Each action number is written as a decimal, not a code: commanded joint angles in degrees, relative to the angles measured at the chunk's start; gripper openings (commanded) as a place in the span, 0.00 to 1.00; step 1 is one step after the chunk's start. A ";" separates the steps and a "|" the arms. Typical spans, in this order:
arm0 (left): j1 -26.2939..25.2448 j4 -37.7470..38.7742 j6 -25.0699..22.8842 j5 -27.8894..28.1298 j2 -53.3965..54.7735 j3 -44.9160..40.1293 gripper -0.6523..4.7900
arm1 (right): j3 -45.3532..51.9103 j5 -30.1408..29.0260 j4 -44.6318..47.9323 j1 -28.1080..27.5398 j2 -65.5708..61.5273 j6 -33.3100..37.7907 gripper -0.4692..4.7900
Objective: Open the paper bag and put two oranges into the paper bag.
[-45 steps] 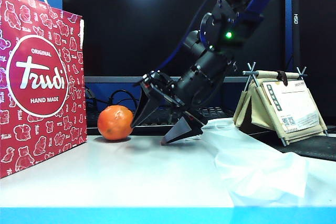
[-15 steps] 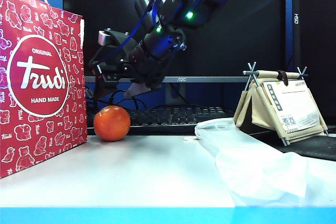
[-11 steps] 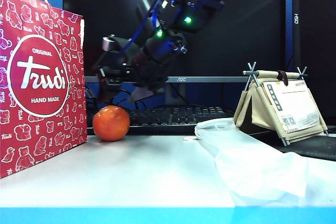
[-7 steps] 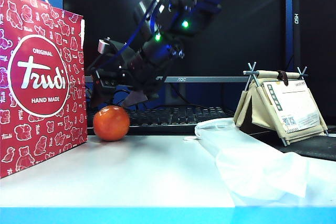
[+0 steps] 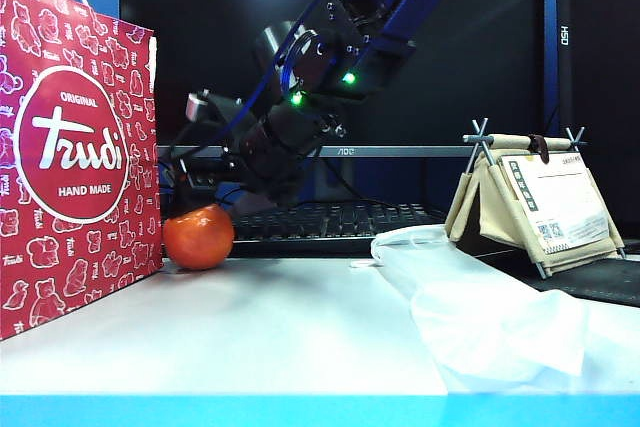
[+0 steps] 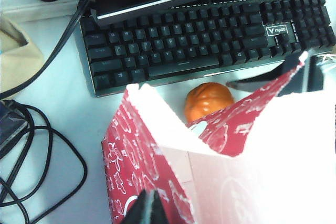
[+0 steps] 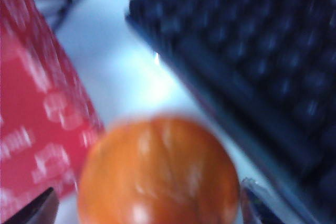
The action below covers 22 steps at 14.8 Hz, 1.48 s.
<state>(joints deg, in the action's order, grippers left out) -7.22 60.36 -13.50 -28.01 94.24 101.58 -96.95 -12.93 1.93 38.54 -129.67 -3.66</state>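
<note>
The red paper bag [image 5: 70,147] stands upright at the left with its mouth open. In the left wrist view my left gripper [image 6: 149,211] is shut on the rim of the paper bag [image 6: 157,161]. One orange [image 5: 198,237] lies on the table against the bag's near corner, in front of the keyboard. My right gripper [image 5: 195,199] comes down on it from above, open. In the blurred right wrist view the right gripper [image 7: 149,211] has a finger on each side of the orange [image 7: 157,177]. The orange [image 6: 208,100] also shows past the bag's rim.
A black keyboard [image 5: 330,219] and a monitor stand behind the orange. A translucent white plastic bag [image 5: 480,307] lies at the right of the table. Behind it stands a beige cloth rack [image 5: 530,207]. Black cables [image 6: 31,145] trail beside the paper bag.
My right gripper has come down and to the left onto the orange. The orange has shifted a little left, up to the bag. The left gripper keeps its hold.
</note>
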 commanded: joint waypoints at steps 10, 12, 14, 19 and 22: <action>-0.04 -0.17 -0.24 -0.11 -0.13 0.13 0.11 | -0.35 -1.40 5.14 0.31 -1.66 2.67 0.50; -0.02 -0.22 -0.24 -1.05 -0.13 0.13 0.11 | -0.39 -1.18 2.10 0.28 -1.60 3.23 0.08; -0.02 -0.24 -0.20 -2.01 -0.13 0.13 0.11 | -0.42 0.26 -3.43 0.17 0.74 3.15 0.08; 3.74 -0.22 0.02 -4.39 -0.13 0.13 0.11 | -0.42 2.78 -12.96 -0.04 14.49 -0.90 0.08; 8.31 -1.18 0.02 -5.86 -0.15 0.26 0.11 | -0.42 2.73 -15.54 -0.04 24.30 -1.49 0.08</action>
<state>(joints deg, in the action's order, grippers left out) 0.47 60.12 -13.45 -32.36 94.24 101.58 -97.21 -10.13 -13.43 38.48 -107.50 -4.56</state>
